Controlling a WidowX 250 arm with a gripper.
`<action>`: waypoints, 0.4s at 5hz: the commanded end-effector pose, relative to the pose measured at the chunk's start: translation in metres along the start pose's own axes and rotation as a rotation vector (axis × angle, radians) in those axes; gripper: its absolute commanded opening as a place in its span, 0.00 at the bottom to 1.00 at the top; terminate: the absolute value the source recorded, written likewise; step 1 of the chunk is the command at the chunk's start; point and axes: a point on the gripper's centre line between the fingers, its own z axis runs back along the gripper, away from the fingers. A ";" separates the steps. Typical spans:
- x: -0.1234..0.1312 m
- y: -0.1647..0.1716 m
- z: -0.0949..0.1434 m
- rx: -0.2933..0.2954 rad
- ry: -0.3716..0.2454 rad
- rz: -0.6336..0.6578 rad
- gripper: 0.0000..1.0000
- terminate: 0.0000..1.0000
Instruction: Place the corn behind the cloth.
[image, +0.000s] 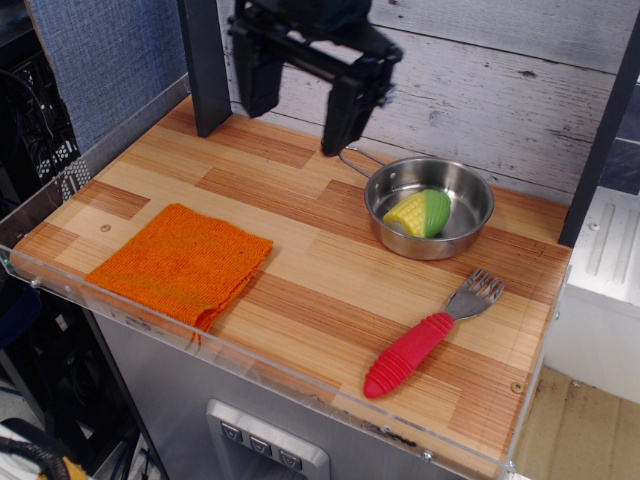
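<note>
None of the task is done yet, by the look of it: the corn (419, 213) lies inside the steel pan (470, 232), yellow end toward the cloth side and green husk end away from it, and nothing grips it. The cloth (182, 264) lies flat on the bench (330, 300), well apart from the pan, out toward the bench's front corner on the far side from the fork. A fork (432, 334) with a red handle rests in front of the pan, nearer the bench's front edge.

Everything is left to do: reach into the pan, take the corn, carry it across and set it on the bare wood behind the cloth, toward the back wall.

The end effector (296, 108) hangs high above the bench, beside the pan on the cloth side. It points downward with its two dark fingers spread wide and nothing between them. One finger (343, 115) appears close to the pan's thin wire handle (352, 158) in the picture, though I cannot tell whether it touches.
</note>
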 end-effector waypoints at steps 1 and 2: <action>0.062 -0.028 -0.007 -0.046 -0.087 -0.078 1.00 0.00; 0.077 -0.045 -0.043 -0.095 -0.107 -0.202 1.00 0.00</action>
